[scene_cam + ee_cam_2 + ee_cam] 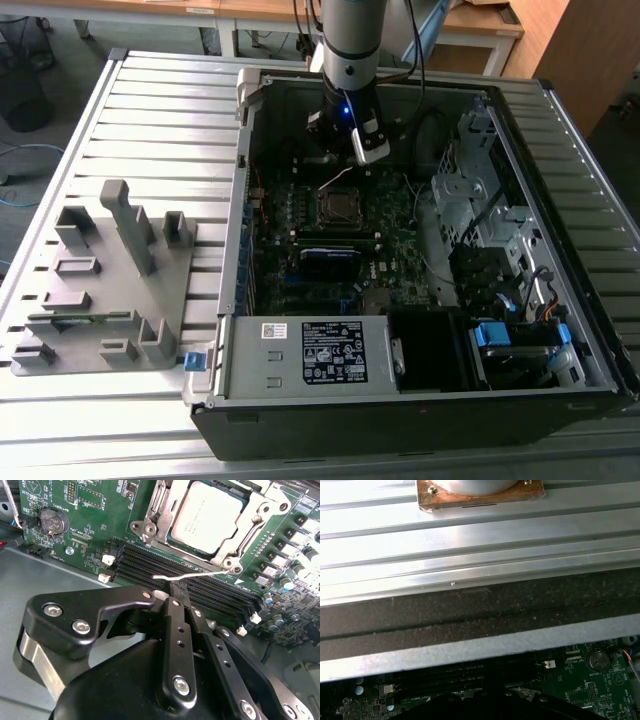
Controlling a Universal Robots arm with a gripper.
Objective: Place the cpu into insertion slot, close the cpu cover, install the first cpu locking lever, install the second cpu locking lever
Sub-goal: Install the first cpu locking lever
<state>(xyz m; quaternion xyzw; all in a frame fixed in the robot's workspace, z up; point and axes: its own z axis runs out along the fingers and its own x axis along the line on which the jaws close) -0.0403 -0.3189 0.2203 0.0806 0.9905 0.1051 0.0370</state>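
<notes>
The open computer case (pixel 420 380) lies on the slatted worktop (pixel 160 120). The gripper (pixel 175 587) is clenched on a thin locking lever (pixel 187 576) beside the closed cpu cover (pixel 165 510); the cpu (pixel 212 515) sits seated, its insertion slot hidden beneath

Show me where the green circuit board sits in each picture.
Exterior view: green circuit board on the floor of the open computer case, below the arm.
Second wrist view: board beyond the pincer, carrying the cpu.
First wrist view: board past the case wall.
Shared landmark: coin battery, in both wrist views.
</notes>
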